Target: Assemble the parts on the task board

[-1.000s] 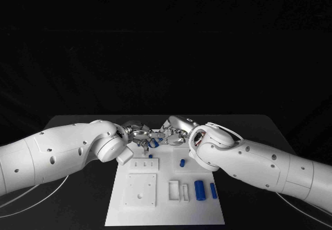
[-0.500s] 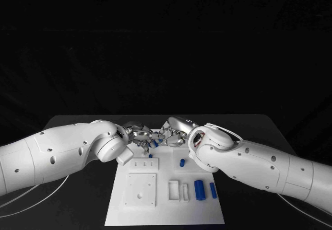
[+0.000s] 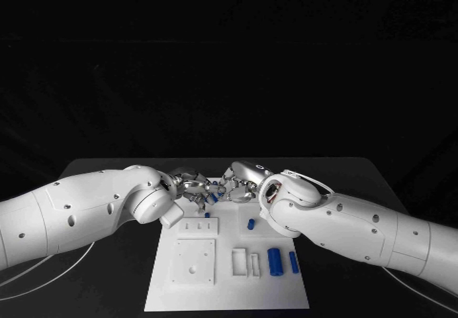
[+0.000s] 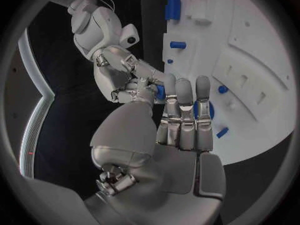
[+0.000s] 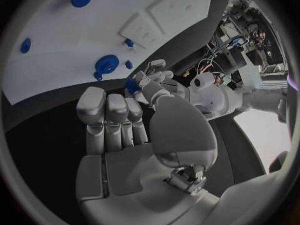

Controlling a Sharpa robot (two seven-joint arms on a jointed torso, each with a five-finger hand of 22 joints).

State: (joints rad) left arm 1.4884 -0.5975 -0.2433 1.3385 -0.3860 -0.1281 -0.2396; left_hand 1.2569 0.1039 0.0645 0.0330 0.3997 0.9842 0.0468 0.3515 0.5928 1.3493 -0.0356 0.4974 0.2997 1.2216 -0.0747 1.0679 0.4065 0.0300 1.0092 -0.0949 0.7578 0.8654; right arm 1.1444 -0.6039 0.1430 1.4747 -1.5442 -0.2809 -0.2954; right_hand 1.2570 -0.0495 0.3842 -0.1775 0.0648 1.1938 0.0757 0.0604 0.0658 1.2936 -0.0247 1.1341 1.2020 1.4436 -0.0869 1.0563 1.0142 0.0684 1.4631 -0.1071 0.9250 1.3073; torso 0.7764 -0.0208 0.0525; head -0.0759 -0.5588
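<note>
A: Item one, the task board point(image 3: 229, 291). White plate on the black table point(image 3: 343, 179), long side running away from the robot. On it: a thick blue cylinder point(image 3: 274, 262) and a thin blue peg point(image 3: 294, 263) side by side near its right edge, and a short blue pin point(image 3: 252, 224) further up.

B: And the hands?

A: Both meet over the board's far end. The left hand point(image 3: 194, 186) and the right hand point(image 3: 239, 185) have fingertips together around a small blue part point(image 3: 216, 196), which is off the board and in the air. Which hand carries it I cannot tell; neither grip is plain enough to call.

B: Risks from here?

A: My judgement: a drop in the exchange. If one hand lets go before the other has a firm pinch, the part falls onto the board's far end and may roll onto the table. Crowded fingers could also twist the part out of line.

B: Surroundings?

A: Black table, black backdrop beyond the board. A blue disc point(image 5: 107, 64) sits on the board's far end.
</note>
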